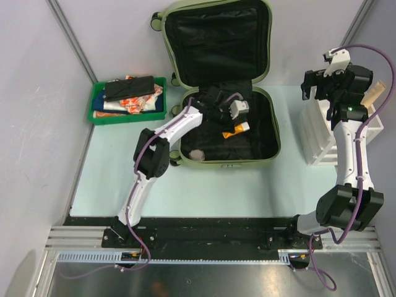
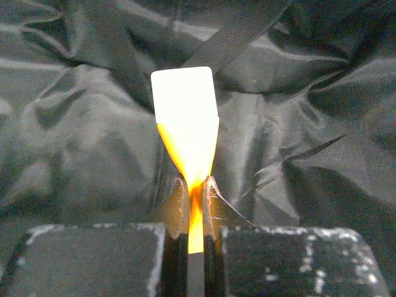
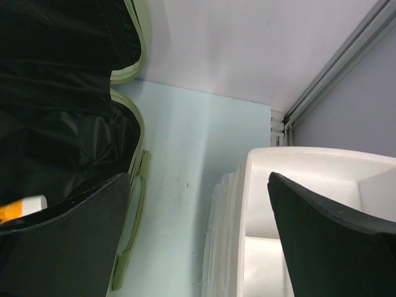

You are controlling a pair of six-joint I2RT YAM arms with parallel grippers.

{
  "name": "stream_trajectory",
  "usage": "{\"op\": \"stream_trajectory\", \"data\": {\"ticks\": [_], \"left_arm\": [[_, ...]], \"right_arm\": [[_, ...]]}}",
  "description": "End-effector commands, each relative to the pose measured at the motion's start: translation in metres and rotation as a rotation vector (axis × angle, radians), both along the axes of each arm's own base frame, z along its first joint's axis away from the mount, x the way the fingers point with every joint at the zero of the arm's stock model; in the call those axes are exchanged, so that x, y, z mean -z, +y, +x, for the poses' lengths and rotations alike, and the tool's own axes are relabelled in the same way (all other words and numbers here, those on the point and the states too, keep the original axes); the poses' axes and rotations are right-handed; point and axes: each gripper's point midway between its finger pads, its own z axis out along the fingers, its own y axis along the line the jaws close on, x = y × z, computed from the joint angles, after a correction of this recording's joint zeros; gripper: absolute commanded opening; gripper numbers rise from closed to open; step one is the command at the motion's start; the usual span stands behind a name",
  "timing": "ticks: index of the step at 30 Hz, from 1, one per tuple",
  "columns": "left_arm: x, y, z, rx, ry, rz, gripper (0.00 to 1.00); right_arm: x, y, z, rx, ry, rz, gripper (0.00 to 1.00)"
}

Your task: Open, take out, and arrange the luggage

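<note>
While my left hand (image 2: 195, 192) is clamped on the flat orange crimp of a small tube (image 2: 185, 117), the luggage (image 1: 276, 127) lies open in the upper centre of the overhead frame. Its lid is spread toward the top edge and its lower shell rests on the tabletop (image 1: 204, 185).

Handling, judged:
- The shell looks rigid, smooth and bulky, far too wide for my fingers to span. It is probably light now that it is nearly empty.
- The best holds are the rim or the moulded handle (image 3: 133, 216) at lower left of the right wrist frame.
- The black lining (image 2: 322, 124) is thin, glossy and wrinkled. It would bunch or slip if pinched, so I avoid it.
- The tube looks soft and squeezable. The crimp is its stiffest part, and the grip sits centred there.

My right hand (image 3: 198, 244) is spread wide and holds nothing, poised over the white organizer (image 3: 297, 164) at the right of the frame. A green tray (image 1: 98, 93) with folded clothes in it sits at upper left of the overhead frame.

Writing: none is legible. The tube face is blown out to white in the left wrist frame, and the clothes show no readable print. No brand shows on the shell.
</note>
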Motion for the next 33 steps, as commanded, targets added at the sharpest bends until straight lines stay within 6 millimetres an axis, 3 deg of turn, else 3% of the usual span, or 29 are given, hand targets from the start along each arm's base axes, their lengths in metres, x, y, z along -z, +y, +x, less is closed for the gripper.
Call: {"op": "stream_trajectory", "data": {"ticks": [1,3,8,11,14,18,20,21,24,30,33], "left_arm": [[-0.074,-0.001,-0.002,0.003,-0.059,-0.116,0.00],[-0.090,0.001,-0.005,0.005,-0.068,-0.141,0.00],[-0.137,0.003,0.001,-0.106,0.052,-0.251,0.00],[-0.162,0.002,0.000,-0.199,0.208,-0.324,0.00],[-0.177,0.001,-0.015,-0.246,0.304,-0.349,0.01],[-0.176,0.007,-0.028,-0.356,0.435,-0.337,0.00],[-0.163,0.009,-0.036,-0.368,0.498,-0.316,0.00],[-0.164,0.011,-0.038,-0.369,0.503,-0.314,0.00],[-0.157,0.015,-0.038,-0.398,0.531,-0.302,0.00],[-0.143,0.019,-0.041,-0.447,0.559,-0.272,0.02],[-0.144,0.018,-0.044,-0.435,0.569,-0.273,0.01]], "right_arm": [[-0.014,0.013,-0.010,-0.046,-0.030,0.026,0.97],[-0.004,0.023,-0.013,-0.106,0.004,0.060,0.97],[0.023,0.082,-0.041,-0.436,0.104,0.106,0.95],[0.039,0.104,-0.052,-0.565,0.103,-0.002,0.95],[0.049,0.125,-0.060,-0.674,0.049,-0.152,0.94],[0.049,0.157,-0.068,-0.831,-0.082,-0.318,0.89],[0.046,0.183,-0.079,-0.962,-0.208,-0.459,0.86],[0.056,0.191,-0.083,-1.007,-0.234,-0.507,0.80],[0.064,0.221,-0.098,-1.152,-0.369,-0.647,0.69],[0.098,0.272,-0.119,-1.398,-0.465,-0.762,0.65],[0.109,0.285,-0.124,-1.458,-0.485,-0.785,0.61]]}}
